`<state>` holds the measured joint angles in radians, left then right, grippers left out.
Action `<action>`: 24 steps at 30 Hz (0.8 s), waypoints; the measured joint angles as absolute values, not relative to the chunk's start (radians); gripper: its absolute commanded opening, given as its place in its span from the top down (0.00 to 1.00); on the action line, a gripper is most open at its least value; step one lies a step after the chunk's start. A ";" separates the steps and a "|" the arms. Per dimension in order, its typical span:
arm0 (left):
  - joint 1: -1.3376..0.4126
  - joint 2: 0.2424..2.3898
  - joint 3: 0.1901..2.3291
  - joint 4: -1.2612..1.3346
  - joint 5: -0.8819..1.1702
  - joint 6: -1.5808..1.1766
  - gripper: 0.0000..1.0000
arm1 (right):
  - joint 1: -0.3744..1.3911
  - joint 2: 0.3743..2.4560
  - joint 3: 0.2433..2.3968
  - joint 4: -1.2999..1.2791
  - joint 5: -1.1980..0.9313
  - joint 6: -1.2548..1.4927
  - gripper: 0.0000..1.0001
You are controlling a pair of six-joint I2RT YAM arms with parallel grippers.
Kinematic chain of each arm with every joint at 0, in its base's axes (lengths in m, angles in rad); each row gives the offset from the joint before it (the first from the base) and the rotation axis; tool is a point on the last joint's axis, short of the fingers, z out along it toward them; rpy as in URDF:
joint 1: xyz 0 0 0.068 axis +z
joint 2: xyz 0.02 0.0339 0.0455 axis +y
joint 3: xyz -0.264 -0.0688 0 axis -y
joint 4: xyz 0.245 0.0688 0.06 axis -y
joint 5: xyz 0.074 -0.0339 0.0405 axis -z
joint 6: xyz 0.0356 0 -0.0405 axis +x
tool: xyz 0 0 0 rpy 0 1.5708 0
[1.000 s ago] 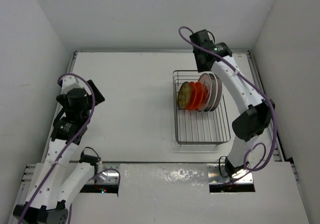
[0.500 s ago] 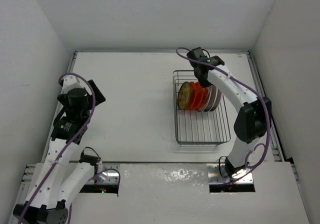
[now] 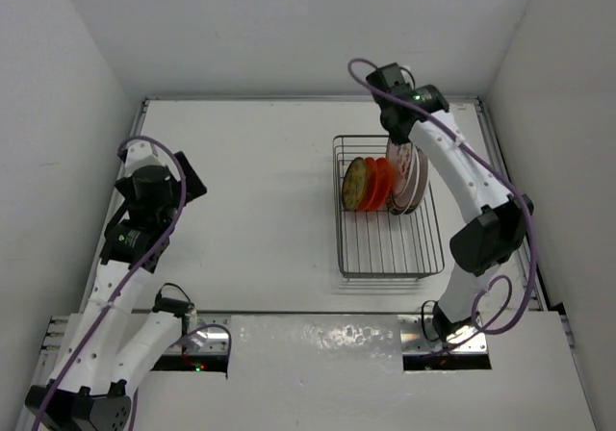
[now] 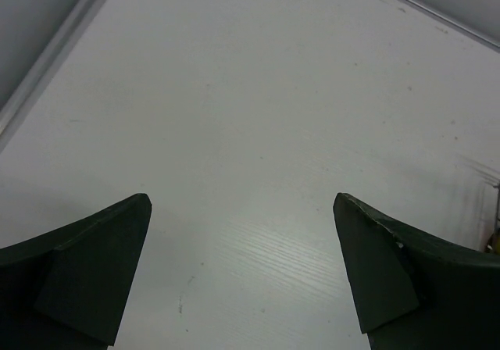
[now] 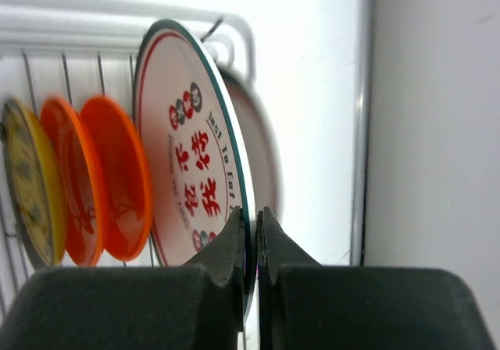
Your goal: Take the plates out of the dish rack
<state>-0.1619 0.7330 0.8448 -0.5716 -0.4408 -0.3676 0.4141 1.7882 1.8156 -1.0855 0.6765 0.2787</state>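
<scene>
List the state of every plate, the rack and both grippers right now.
Right gripper: shut on the large plate's rim.
Left gripper: open, empty.
Large white plate with green-and-red rim: upright in rack, rim pinched.
White plate behind it: upright, blurred, untouched.
Plain orange-red plate: upright, untouched.
Yellow plate with dark pattern: upright, untouched.
Silver wire dish rack: on table, holding the plates.

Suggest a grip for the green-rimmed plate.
Pinch the green-rimmed plate by its top rim, from above. It stands on edge in the dish rack with an orange plate close beside, leaving only the rim free. The right hand pinches there.
</scene>
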 measured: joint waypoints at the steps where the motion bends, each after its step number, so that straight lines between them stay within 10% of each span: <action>1: -0.162 0.743 0.852 -0.572 -0.424 -0.368 0.00 | 0.414 1.788 1.872 -1.109 0.688 0.273 1.00; 9: -0.162 0.864 0.937 -0.433 0.032 -0.388 0.00 | 0.414 1.679 2.141 -1.180 0.676 0.249 1.00; 20: -0.343 1.238 0.985 -0.075 0.591 -0.527 0.03 | 0.415 1.405 1.666 -0.816 -0.117 0.362 1.00; 24: -0.347 1.254 0.968 -0.027 0.604 -0.553 0.30 | 0.416 1.409 1.526 -0.659 -0.303 0.454 1.00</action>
